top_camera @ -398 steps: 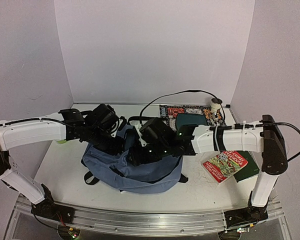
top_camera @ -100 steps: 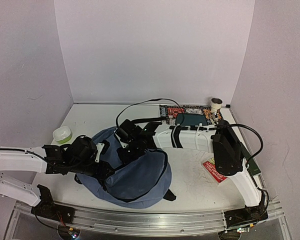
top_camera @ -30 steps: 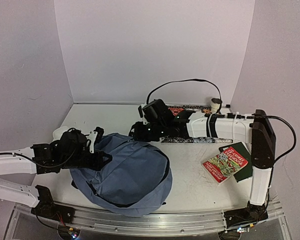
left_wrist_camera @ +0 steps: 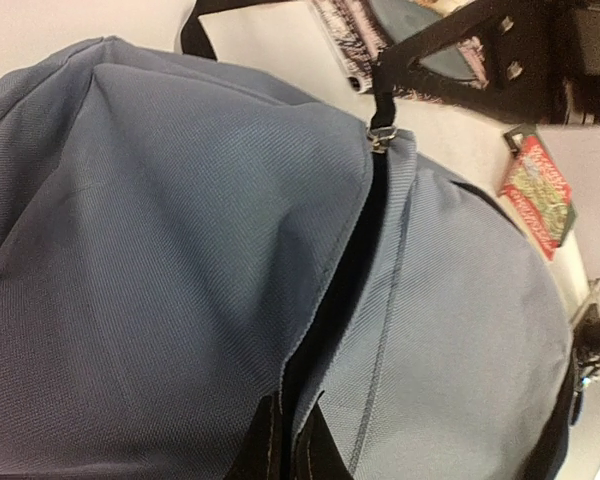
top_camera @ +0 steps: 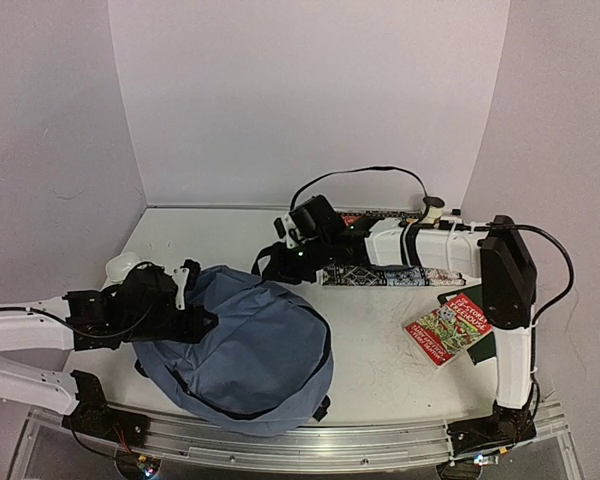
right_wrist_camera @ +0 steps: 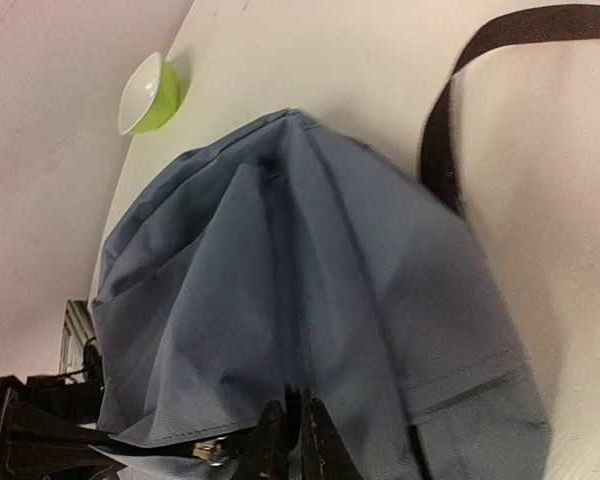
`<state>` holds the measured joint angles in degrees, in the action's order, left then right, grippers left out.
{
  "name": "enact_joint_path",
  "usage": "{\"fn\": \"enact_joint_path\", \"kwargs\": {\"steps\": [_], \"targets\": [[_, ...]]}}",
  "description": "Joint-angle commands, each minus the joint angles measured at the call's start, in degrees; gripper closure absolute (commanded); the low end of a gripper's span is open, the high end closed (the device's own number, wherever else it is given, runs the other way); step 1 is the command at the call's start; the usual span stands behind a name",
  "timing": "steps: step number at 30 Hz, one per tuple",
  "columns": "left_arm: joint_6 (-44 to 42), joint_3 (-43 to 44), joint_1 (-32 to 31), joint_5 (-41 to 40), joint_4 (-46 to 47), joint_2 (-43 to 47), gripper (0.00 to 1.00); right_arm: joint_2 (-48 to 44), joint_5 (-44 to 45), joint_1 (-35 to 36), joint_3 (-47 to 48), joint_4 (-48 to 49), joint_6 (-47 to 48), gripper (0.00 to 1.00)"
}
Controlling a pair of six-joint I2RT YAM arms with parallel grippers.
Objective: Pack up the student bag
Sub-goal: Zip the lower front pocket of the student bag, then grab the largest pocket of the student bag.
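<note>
The student bag [top_camera: 250, 350], a large slate-blue backpack, lies at the near left of the table. Its zip opening gapes as a dark slit in the left wrist view [left_wrist_camera: 350, 260]. My left gripper [top_camera: 198, 305] is at the bag's left side, shut on the fabric edge beside the slit [left_wrist_camera: 285, 435]. My right gripper [top_camera: 268, 262] is at the bag's far top, shut on the black pull tab of the zip slider [left_wrist_camera: 379, 138]. In the right wrist view its closed fingertips [right_wrist_camera: 292, 420] lie over the bag's fabric [right_wrist_camera: 310, 280].
A green bowl [top_camera: 123, 266] stands left of the bag. A patterned cloth [top_camera: 380, 275] lies under the right forearm. A red book [top_camera: 450, 328] lies on a green book at the right. A small white cup [top_camera: 432, 207] stands at the back right.
The bag has shifted slightly left and nearer. My right gripper has moved a little left and down, keeping hold at the bag's top. My left gripper keeps its grip.
</note>
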<state>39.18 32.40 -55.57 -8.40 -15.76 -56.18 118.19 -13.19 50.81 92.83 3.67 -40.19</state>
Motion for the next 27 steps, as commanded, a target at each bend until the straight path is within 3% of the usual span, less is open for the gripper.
{"fn": "enact_joint_path", "kwargs": {"steps": [1,7,18,27], "targets": [[1.14,8.0,0.29,-5.75,-0.64,-5.98,1.0,-2.71,6.68,-3.89,2.28,-4.11,4.15,0.79],[2.63,17.49,1.29,-7.02,-0.06,-13.49,1.0,-11.26,9.97,-0.77,-3.17,-4.11,5.74,0.64],[4.3,28.91,5.19,-4.03,-0.04,-26.93,0.98,-19.98,18.36,9.78,-13.57,-4.48,7.18,0.54],[3.23,26.8,7.08,-0.17,-0.18,-25.21,0.62,-15.57,18.57,15.95,-14.71,-4.78,8.91,0.52]]}}
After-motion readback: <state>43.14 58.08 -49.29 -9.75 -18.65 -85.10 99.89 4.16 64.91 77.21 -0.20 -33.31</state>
